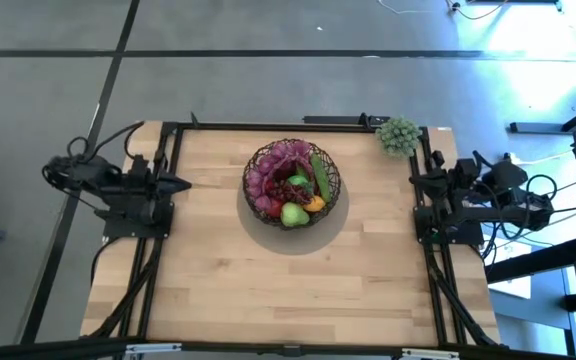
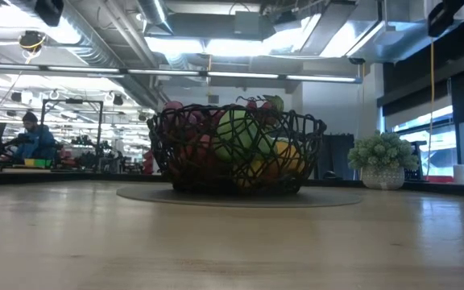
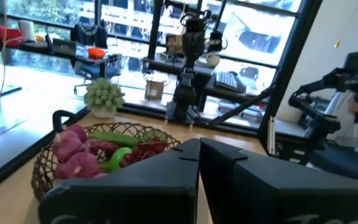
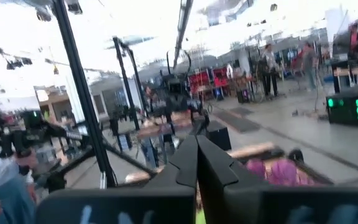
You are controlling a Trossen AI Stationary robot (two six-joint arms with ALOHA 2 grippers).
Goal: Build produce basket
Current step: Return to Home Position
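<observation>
The dark woven wire basket (image 1: 293, 184) stands on a round grey mat at the table's middle toward the far edge, and shows in the low view (image 2: 236, 153) and left wrist view (image 3: 48, 163). It holds purple onions (image 1: 276, 162), a green cucumber (image 1: 320, 175), a green apple (image 1: 293, 214), a yellow lemon (image 1: 314, 203) and red fruit. My left gripper (image 1: 186, 184) rests shut at the table's left edge, pointing at the basket; its fingers (image 3: 199, 149) touch nothing. My right gripper (image 1: 415, 181) rests shut at the right edge (image 4: 196, 149).
A pale green bumpy cluster in a white pot (image 1: 399, 135) stands at the table's far right corner (image 2: 383, 161). Bare wood lies in front of the basket toward the near edge. People show in the room beyond the table in the right wrist view.
</observation>
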